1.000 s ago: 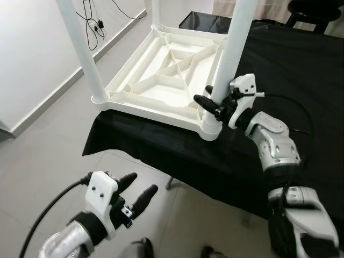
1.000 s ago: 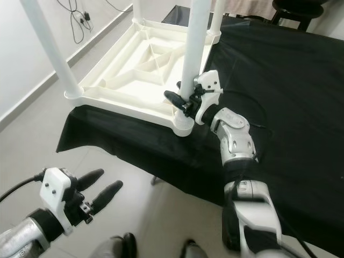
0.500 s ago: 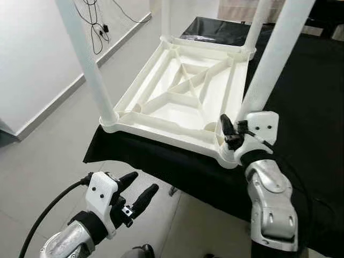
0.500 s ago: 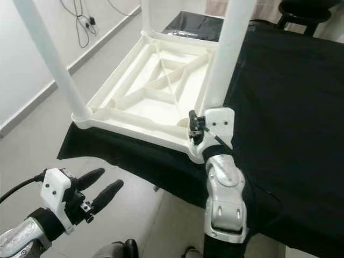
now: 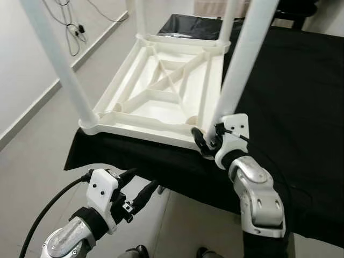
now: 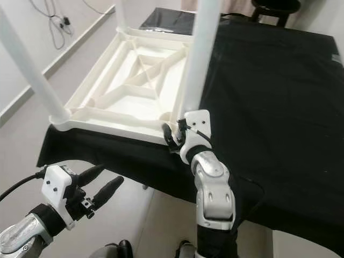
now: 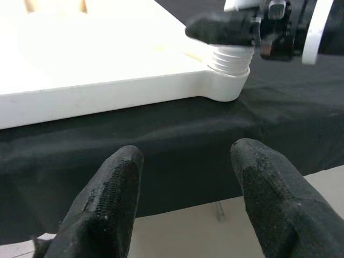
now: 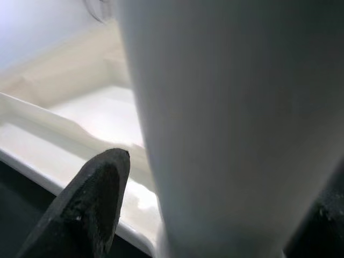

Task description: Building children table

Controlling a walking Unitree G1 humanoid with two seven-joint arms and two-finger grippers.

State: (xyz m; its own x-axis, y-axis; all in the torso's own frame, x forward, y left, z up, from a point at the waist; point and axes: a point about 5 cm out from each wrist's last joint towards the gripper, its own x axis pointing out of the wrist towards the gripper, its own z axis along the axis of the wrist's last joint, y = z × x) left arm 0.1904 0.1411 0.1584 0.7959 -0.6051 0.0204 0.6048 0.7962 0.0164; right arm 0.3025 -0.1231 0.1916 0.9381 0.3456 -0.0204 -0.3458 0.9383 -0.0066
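A white plastic children's table (image 5: 161, 97) lies upside down on a bigger table under a black cloth (image 5: 301, 107). Its legs stand upright. My right gripper (image 5: 207, 141) is at the near right corner, open around the base of the near right leg (image 5: 242, 59) just above its screw socket (image 7: 228, 62). In the right wrist view the white leg (image 8: 226, 123) sits between the black fingers (image 8: 91, 199). My left gripper (image 5: 142, 179) hangs open over the floor, in front of the cloth's edge, with nothing between its fingers (image 7: 107, 199).
The near left leg (image 5: 59, 70) rises at the overhanging corner. Grey tiled floor (image 5: 32, 156) lies to my left, with cables (image 5: 67, 27) by the white wall. A dark stool (image 6: 274, 8) stands behind the black table.
My right arm has turned, so it now reaches up from below instead of from the right. Its gripper stays on the leg's base. The left gripper stays open.
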